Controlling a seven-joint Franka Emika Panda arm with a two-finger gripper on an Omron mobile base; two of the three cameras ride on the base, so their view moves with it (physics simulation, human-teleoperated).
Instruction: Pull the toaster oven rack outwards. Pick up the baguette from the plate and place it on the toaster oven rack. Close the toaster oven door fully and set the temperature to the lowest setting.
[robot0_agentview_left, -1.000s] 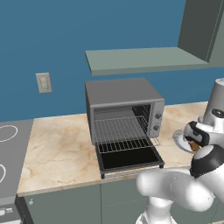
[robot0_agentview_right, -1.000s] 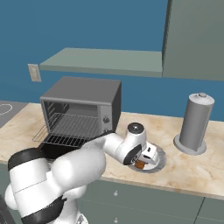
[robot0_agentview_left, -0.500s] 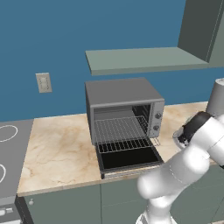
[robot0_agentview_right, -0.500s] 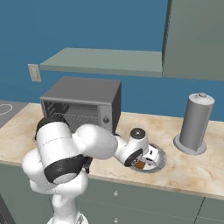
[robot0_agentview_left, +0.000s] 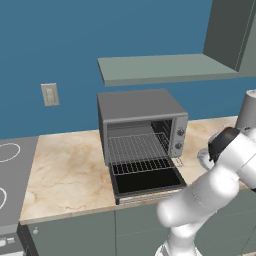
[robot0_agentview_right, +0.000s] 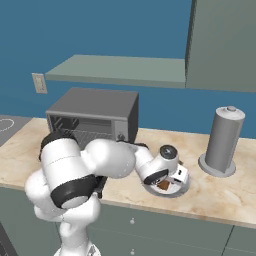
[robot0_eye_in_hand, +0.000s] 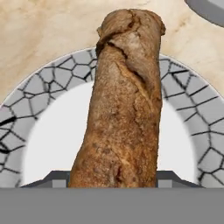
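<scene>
Baguette (robot0_eye_in_hand: 124, 105) is held just off the plate (robot0_eye_in_hand: 43, 144), running across the pale centre and out over the cracked-pattern rim on the far side. Hand is down right over it, aligned so a finger tip (robot0_eye_in_hand: 48, 178) sits on each side of the near end; this placing pinches the loaf across its width.

Plate sits near the front edge of the counter (robot0_agentview_right: 225, 195), between the toaster oven (robot0_agentview_left: 142, 125) and the tall grey canister (robot0_agentview_right: 222, 140).

Oven door (robot0_agentview_left: 147, 182) hangs fully down; rack (robot0_agentview_left: 137, 152) is drawn forward over it, presumably so the loaf can be set on from above. Knobs (robot0_agentview_left: 178, 140) on the right front: untouched, by my judgement.
</scene>
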